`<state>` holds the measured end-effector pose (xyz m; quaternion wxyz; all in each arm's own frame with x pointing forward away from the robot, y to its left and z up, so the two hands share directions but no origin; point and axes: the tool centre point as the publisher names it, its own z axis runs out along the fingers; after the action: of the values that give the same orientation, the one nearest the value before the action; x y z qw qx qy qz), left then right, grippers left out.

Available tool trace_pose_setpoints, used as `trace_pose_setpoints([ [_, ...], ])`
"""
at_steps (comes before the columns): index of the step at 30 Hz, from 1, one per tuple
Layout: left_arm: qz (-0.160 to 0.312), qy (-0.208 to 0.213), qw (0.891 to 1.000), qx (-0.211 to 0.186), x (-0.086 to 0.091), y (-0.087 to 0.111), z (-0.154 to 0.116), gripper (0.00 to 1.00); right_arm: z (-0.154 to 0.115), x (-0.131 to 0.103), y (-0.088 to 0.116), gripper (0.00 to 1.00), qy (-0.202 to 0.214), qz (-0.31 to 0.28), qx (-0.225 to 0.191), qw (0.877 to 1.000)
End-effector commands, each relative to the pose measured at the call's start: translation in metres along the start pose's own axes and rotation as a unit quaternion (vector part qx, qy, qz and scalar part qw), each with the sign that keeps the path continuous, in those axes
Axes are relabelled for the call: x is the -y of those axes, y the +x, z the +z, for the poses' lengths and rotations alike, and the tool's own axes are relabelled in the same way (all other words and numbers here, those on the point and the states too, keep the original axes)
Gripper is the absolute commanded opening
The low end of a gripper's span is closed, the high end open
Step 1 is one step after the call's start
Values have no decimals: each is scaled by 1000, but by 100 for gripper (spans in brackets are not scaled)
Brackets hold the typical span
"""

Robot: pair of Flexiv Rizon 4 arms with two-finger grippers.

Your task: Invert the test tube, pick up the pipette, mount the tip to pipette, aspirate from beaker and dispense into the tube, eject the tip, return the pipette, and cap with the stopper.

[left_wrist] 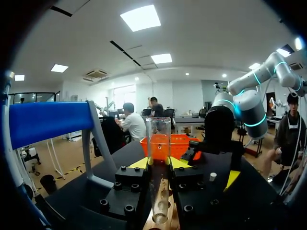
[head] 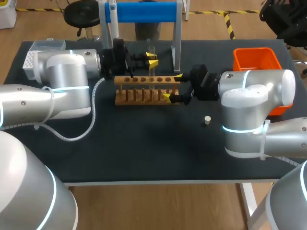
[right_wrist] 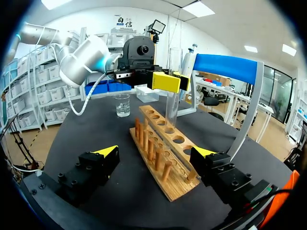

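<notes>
Closest in, on the right wrist view, my right gripper (right_wrist: 154,151) stood wide open, fingers flanking the near end of the wooden rack (right_wrist: 165,160), gripping nothing. Only that view gave me the beaker (right_wrist: 122,105) beyond the rack. It missed the stopper (head: 207,120), which the head view caught lying on the table (head: 144,148) beside my right arm. Left wrist view: my left gripper (left_wrist: 158,163) was clamped on the test tube (left_wrist: 158,139). Clear glass, it stood upright, lower end down at a rack hole.
</notes>
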<state>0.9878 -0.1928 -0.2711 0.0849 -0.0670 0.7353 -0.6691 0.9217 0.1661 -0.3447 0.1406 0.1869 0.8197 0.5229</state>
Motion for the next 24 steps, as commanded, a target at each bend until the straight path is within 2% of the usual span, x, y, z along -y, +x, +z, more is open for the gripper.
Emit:
trace_pose_setpoints([
  [1, -2, 0, 1000, -5, -2, -3, 2, 0, 1, 0, 0, 100, 0, 0, 0, 1000],
  [24, -12, 1, 1000, -6, -10, -5, 2, 0, 1, 0, 0, 100, 0, 0, 0, 1000],
])
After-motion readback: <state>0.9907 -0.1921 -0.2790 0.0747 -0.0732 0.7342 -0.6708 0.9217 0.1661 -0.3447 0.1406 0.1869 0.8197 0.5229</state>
